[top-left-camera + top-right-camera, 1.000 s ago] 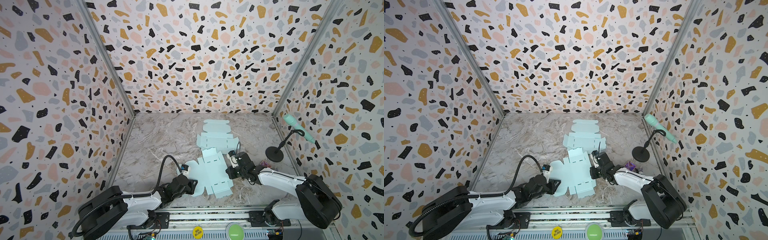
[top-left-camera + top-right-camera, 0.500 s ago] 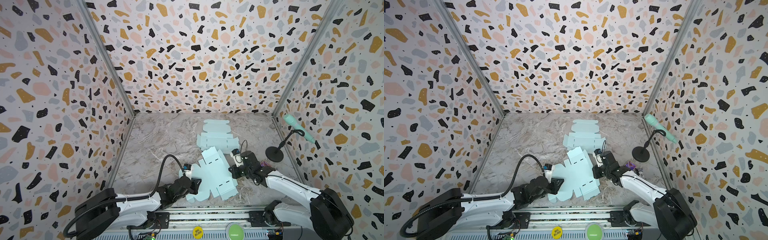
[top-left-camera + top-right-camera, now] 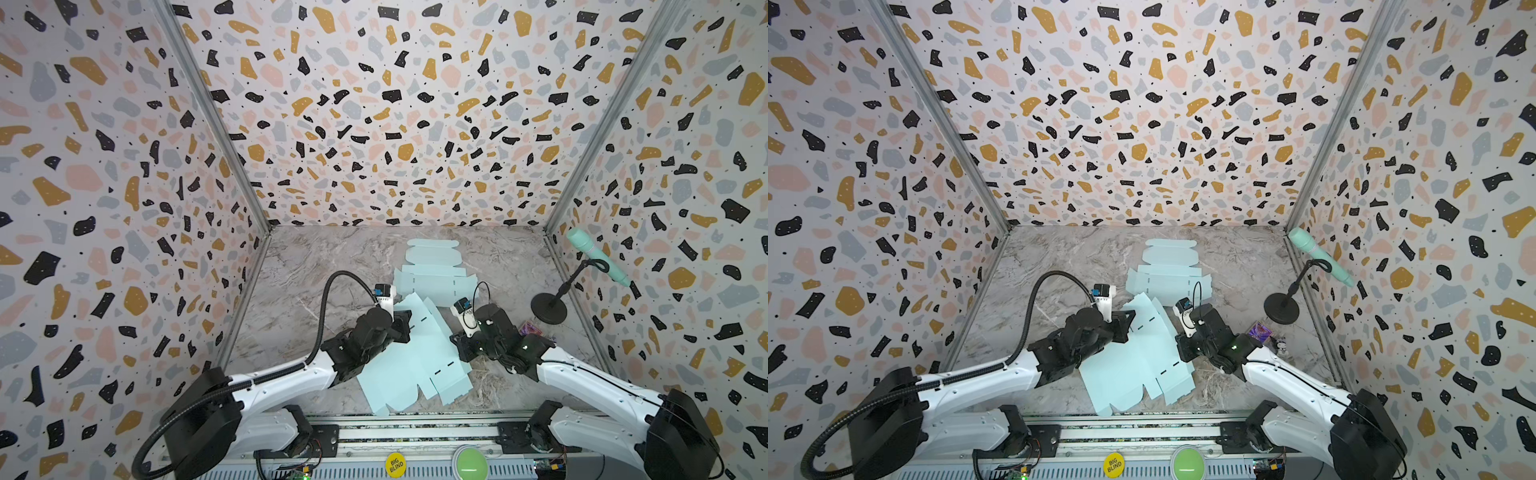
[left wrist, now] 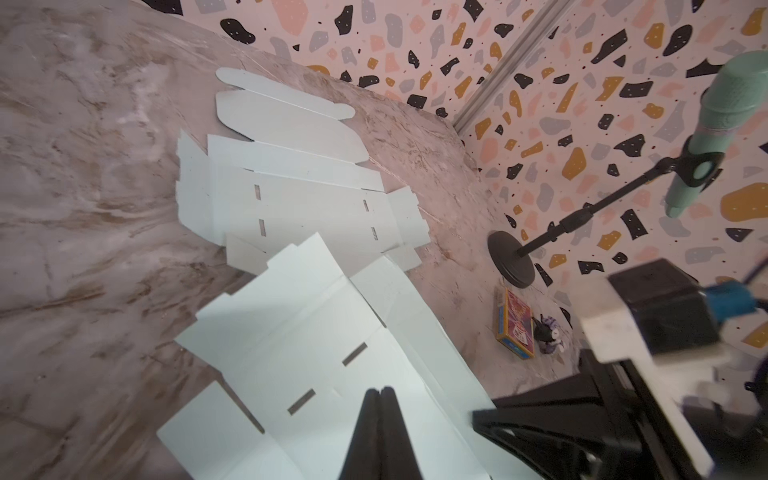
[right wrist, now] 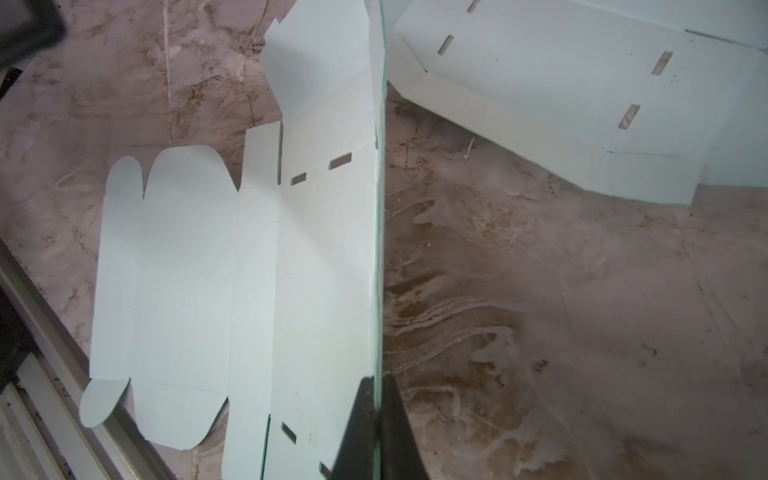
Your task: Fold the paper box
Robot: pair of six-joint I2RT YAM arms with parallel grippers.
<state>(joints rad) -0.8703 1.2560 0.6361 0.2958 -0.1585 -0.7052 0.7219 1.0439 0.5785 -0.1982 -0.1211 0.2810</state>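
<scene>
Now | two blanks: near blank [image 3: 415, 365], far blank [image 3: 432, 282] | right pincer [image 5: 376, 415] clamping near blank | left pincer [image 4: 380, 415] closed

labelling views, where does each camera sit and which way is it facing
Both top views: high over the front rail, looking down at the table; left arm, left gripper, right arm, right gripper show.
Left wrist: on left arm, looking past shut fingers over the near sheet towards the microphone stand.
Right wrist: looking along fingers pinching near sheet's raised edge.
Shared: both wrist views show the far sheet.
</scene>
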